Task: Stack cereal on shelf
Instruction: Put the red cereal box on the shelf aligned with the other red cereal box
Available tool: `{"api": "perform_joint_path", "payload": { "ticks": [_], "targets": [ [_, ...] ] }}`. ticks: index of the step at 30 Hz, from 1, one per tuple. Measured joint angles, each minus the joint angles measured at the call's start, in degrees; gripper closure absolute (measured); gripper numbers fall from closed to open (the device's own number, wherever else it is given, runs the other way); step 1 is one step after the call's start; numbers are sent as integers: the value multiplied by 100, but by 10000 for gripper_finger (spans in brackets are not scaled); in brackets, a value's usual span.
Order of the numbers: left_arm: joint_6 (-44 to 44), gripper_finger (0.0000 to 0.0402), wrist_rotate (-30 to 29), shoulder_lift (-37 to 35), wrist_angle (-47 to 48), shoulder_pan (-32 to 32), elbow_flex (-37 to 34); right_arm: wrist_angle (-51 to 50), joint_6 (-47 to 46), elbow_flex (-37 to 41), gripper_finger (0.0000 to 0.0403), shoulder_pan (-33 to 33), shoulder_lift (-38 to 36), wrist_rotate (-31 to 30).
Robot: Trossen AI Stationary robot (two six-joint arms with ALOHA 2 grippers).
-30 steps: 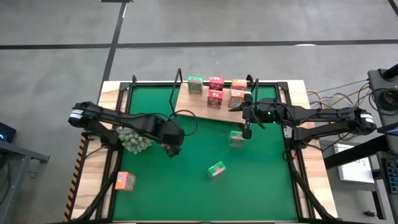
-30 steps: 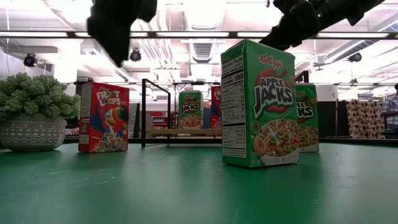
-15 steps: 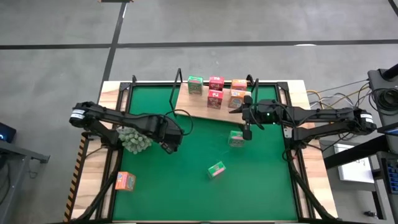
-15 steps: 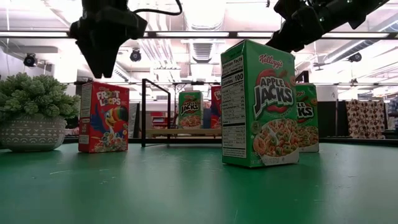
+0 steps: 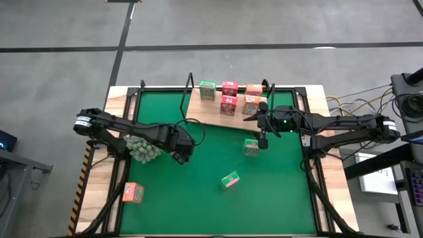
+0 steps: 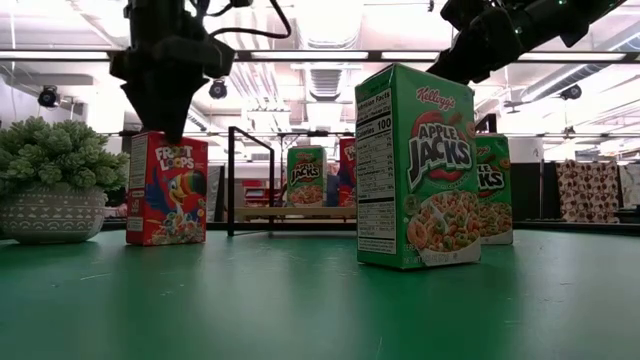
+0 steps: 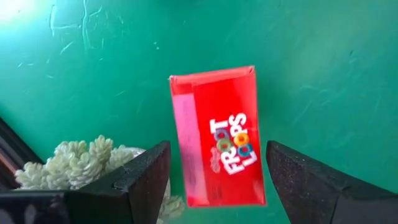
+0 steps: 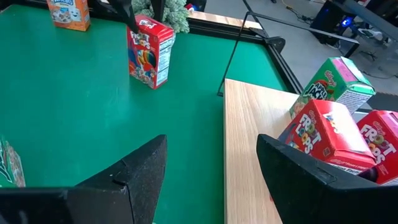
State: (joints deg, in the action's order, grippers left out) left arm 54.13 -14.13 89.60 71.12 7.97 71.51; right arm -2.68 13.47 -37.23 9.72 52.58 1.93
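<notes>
My left gripper (image 7: pixel 214 180) hangs spread, empty, straddling the red Froot Loops cereal box (image 7: pixel 217 134) mid-frame, lined up for grasping.

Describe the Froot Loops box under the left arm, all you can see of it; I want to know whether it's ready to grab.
The Froot Loops box is a small red printed carton, looking like cardboard, with a toucan and bowl on its front. It stands upright on the green mat, beside the spiky plant, apart from the other boxes. The left tool hangs right above it, open, fingers either side of the top, not touching. Nothing else touches it.
</notes>
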Motion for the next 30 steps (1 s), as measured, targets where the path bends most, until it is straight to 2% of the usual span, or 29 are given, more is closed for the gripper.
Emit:
{"api": "perform_joint_path", "payload": {
  "ticks": [7,22,30],
  "targets": [
    [-53,156,-29,-2,-279,2,-182,0,0,0,167,0,0,0],
    [-136,202,-33,-2,-318,2,-151,-2,0,0,164,0,0,-1],
    [-279,212,-33,-2,-341,2,-151,-2,-1,2,167,0,0,-2]
  ]
}}
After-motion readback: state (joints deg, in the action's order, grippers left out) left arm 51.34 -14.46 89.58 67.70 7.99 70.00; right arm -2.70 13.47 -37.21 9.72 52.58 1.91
